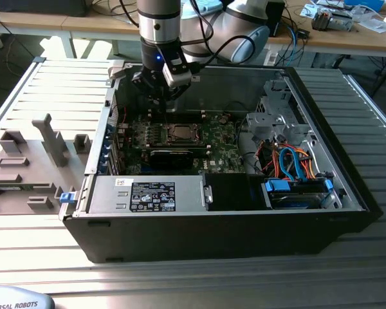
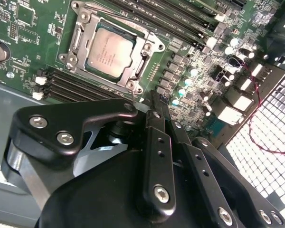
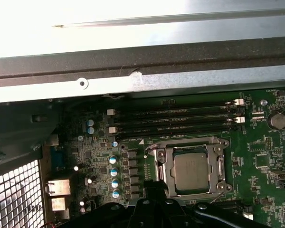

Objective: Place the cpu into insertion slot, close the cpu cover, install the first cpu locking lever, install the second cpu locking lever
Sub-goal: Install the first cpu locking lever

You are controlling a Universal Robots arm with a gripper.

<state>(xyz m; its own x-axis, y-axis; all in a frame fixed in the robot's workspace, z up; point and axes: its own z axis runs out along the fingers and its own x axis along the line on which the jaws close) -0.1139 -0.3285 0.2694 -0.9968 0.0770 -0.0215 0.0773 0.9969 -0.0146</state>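
The cpu [image 2: 109, 52] is lying flat in the insertion slot [image 2: 80, 29] on the green board [image 2: 28, 28], the cpu cover [image 2: 138, 69] framing it. The gripper [image 2: 154, 102] is hovering just beside the socket, at its 5 o'clock in the second wrist view, fingers pressed together, gripping nothing.

Socket [image 2: 110, 52] open above; memory slots [image 2: 80, 85] flank it

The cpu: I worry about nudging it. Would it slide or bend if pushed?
The cpu looks like a flat, rigid metal-topped chip, so bending seems unlikely. It sits framed by the cpu cover, so it probably wouldn't slide.
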